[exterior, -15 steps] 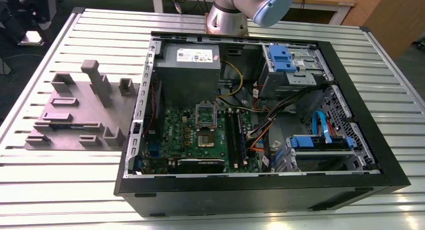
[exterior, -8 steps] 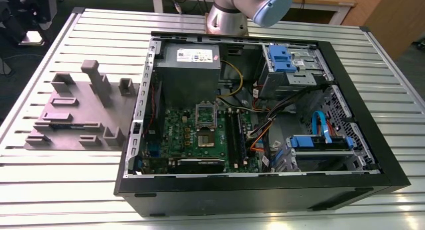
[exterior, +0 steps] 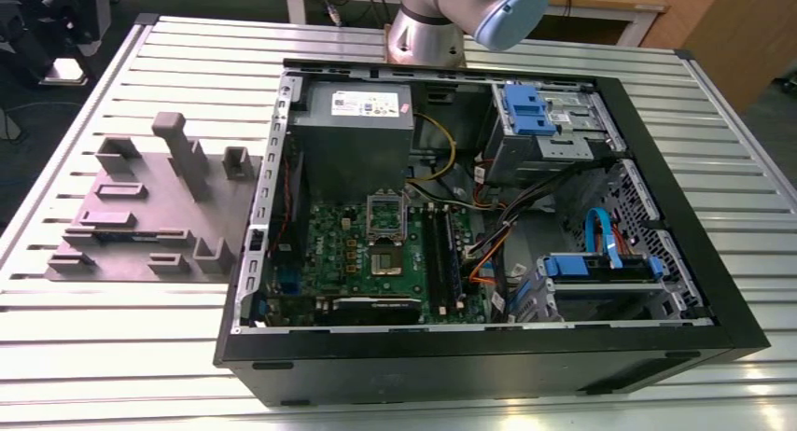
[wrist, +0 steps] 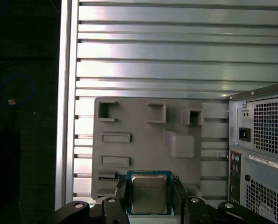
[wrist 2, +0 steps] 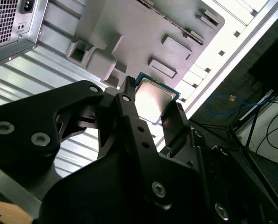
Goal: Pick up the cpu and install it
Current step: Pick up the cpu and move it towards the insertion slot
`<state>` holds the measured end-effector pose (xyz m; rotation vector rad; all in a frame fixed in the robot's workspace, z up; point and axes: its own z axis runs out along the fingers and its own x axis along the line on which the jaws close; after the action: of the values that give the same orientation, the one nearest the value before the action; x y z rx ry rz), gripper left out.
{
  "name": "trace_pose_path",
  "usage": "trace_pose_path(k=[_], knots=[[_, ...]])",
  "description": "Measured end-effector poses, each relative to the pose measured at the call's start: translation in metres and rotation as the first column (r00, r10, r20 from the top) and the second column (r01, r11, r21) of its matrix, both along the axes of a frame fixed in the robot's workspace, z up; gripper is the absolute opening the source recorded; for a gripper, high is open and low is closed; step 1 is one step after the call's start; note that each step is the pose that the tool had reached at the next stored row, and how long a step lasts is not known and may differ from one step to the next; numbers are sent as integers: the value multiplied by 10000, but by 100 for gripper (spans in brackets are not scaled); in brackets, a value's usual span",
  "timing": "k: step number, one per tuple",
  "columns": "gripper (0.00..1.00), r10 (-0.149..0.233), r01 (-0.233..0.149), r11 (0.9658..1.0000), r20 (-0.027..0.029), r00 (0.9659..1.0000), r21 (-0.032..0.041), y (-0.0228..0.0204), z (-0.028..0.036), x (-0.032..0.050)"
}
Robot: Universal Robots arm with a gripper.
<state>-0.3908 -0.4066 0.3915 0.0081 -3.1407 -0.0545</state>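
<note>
The black tool (wrist: 149, 183) is closest to the camera in both wrist views. Its two fingers (wrist: 121, 189) press on two opposite sides of the cpu (wrist: 149, 196). So the tool looks clenched on the chip and holds it up in the air. The chip's silver top faces the camera.

The biggest thing is the ribbed metal counter (exterior: 125, 347). On it lies the big black computer case (exterior: 498, 342), with its side open. Part of the robot arm (exterior: 480, 11) shows at the far end of the case.

Beside the case, on the exterior view's left, sits a grey tray (exterior: 137, 216) with little blocks and pockets. In the first wrist view this tray is behind the chip and farther away.

Inside the case, on the green board, is the shiny socket (exterior: 387, 228). The chip is not there yet.

I think the step in hand is carrying the chip. To do it well, the squeeze should be soft and on the edges only. The chip should be held flat. Slow moves are best, so the chip does not slip or tip.
</note>
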Motion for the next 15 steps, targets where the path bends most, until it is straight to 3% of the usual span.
trace_pose_path(k=[15], knots=[[47,-1,1,10000,0,10000,0,0,0,84]])
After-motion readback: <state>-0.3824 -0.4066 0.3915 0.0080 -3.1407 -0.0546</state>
